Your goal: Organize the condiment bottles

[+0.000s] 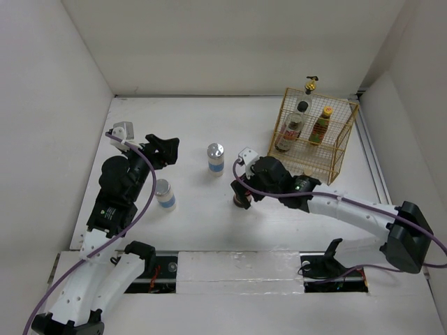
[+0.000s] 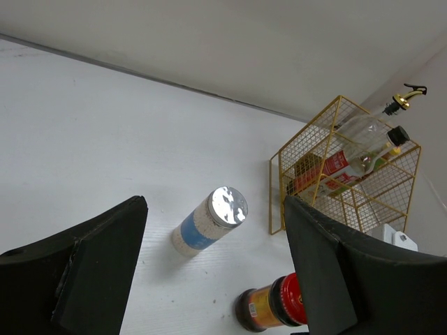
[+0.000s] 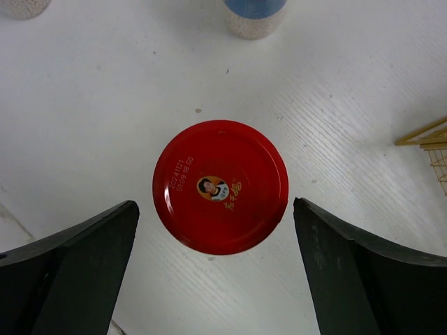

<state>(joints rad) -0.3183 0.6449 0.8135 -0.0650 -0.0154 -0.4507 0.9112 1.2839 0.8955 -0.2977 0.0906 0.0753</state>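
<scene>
Your right claw (image 3: 215, 204) hangs released straight above the red-lidded jar (image 3: 220, 185), with one finger at each side of the lid and neither touching it. The jar stands upright on the white desk (image 1: 188, 125), clear of the near edge. Its lid is round and glossy with a small printed picture, probably metal, and the body below looks dark with an orange-yellow label. Your left claw (image 2: 215, 202) is released too and holds nothing. Beside the left arm stands the near silver-lidded bottle (image 1: 164, 193), and a little farther, toward the middle, the far silver-lidded bottle (image 1: 216, 159). Both are clear cylinders with a blue band and pale grains inside. Farthest, by the right back corner, the gold wire basket (image 1: 328, 164) already keeps the clear pump-top bottle (image 1: 309, 87), the red-labelled bottle (image 1: 288, 134) and the green bottle (image 1: 321, 127). I judge about half is done, and four things wait on the desk. Of the small yellow bottle I see only the cap, behind my right arm.
</scene>
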